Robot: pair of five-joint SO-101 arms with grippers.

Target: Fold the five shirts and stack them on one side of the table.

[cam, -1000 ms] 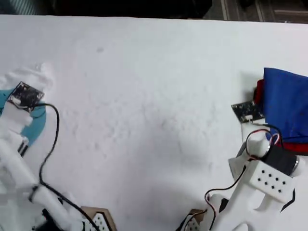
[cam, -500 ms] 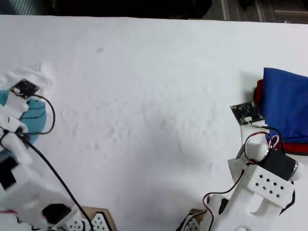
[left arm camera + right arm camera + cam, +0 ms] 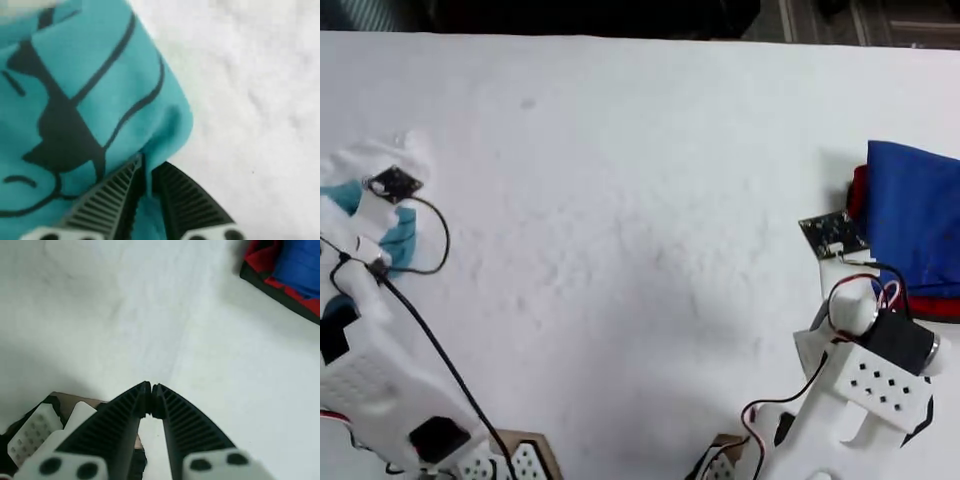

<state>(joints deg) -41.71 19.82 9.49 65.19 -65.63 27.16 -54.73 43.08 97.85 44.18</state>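
Note:
A teal shirt (image 3: pixel 85 100) with a black line print lies at the table's left edge, where it shows as teal patches (image 3: pixel 402 232) beside the left arm. My left gripper (image 3: pixel 146 172) is shut on a fold of the teal shirt's edge. At the right edge sits a folded stack with a blue shirt (image 3: pixel 918 215) on top of a red one (image 3: pixel 926 303); the stack (image 3: pixel 290 270) lies off to one side of my right gripper (image 3: pixel 150 392). That gripper is shut with nothing in it, held over bare table beside the stack.
The white table (image 3: pixel 640 200) stretches between the two arms. The arm bases and cables (image 3: pixel 420 330) crowd the near edge. A white cloth lump (image 3: pixel 375 155) lies by the teal shirt at the far left.
The left gripper has stayed near the same spot at the table's left edge, and now holds the teal shirt's edge. The right arm has stayed still.

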